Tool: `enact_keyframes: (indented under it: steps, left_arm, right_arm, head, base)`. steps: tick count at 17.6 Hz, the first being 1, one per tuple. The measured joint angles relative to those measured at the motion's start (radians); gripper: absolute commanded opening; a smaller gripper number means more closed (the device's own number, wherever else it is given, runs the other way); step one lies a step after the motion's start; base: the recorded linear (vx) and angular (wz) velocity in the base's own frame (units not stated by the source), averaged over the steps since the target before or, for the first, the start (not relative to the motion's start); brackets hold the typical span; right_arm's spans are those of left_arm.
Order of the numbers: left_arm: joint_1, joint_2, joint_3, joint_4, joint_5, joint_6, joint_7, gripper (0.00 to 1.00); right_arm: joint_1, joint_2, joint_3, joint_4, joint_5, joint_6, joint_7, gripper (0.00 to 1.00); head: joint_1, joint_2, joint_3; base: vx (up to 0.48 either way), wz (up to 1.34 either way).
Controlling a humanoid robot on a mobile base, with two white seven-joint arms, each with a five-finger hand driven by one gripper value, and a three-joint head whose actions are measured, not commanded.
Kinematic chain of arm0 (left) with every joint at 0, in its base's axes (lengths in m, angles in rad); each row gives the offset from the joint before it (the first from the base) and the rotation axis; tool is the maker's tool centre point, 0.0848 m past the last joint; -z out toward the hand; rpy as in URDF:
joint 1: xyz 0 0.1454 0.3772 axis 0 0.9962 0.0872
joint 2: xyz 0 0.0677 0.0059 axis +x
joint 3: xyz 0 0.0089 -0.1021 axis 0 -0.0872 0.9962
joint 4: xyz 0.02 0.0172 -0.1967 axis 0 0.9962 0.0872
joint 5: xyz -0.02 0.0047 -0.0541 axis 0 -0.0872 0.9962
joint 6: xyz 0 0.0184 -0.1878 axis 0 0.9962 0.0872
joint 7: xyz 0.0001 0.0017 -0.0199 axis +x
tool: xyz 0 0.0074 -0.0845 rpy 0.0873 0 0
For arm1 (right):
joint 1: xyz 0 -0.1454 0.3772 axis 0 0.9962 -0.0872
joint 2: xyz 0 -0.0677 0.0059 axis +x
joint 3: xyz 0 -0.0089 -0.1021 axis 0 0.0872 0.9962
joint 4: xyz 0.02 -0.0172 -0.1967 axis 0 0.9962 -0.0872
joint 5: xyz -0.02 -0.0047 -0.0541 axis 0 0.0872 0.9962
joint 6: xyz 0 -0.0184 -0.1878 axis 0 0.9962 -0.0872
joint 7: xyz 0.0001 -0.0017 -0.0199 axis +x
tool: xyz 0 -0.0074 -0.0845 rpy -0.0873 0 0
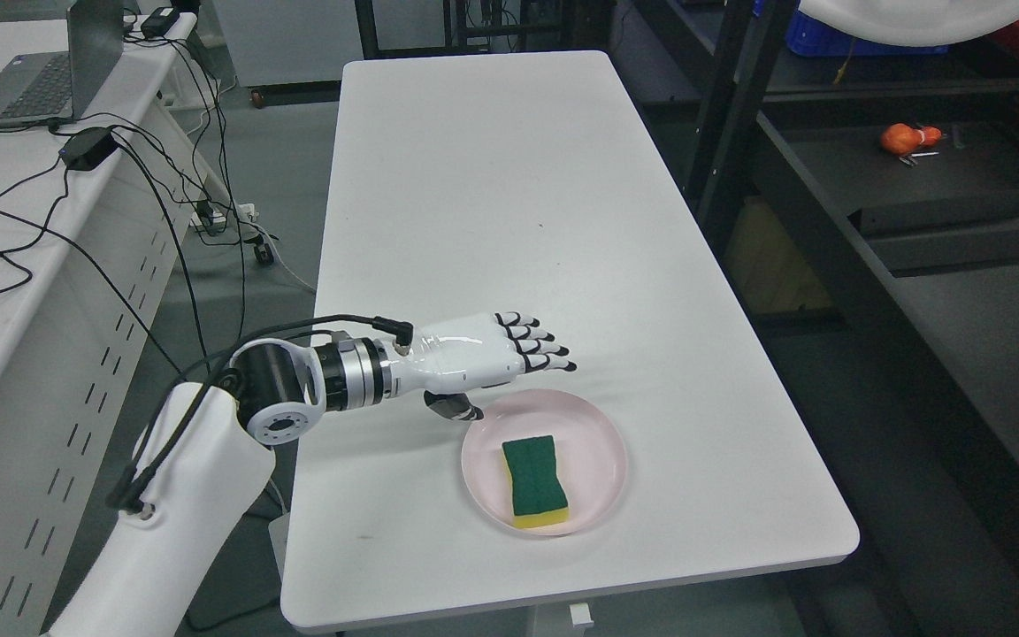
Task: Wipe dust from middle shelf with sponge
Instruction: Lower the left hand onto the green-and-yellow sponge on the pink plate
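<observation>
Sponge, green side up over a yellow base, lies in the pink plate near the white table's front edge. Its long axis runs near-to-far, tilted slightly left. Just beyond and left of it hovers the left hand, fingers extended flat together, holding nothing; the right hand is unseen.
</observation>
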Motion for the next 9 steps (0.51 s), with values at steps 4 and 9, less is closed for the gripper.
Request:
enact_keyframes:
  steps: [4,9]
  left_arm:
    - [0.007,-0.045,-0.037,0.011,0.0,0.0,-0.009,0.99]
    - [0.031,-0.076,-0.046,0.011,0.003,0.0,-0.042,0.99]
  right_arm:
    - [0.0,0.0,0.0,0.0,0.0,0.0,0.0,1.0]
    - [0.0,0.0,0.0,0.0,0.0,0.0,0.0,1.0]
  head:
    - [0.0,0.0,0.0]
    - [0.0,0.0,0.0]
  base:
    - [0.0,0.0]
    - [0.0,0.0]
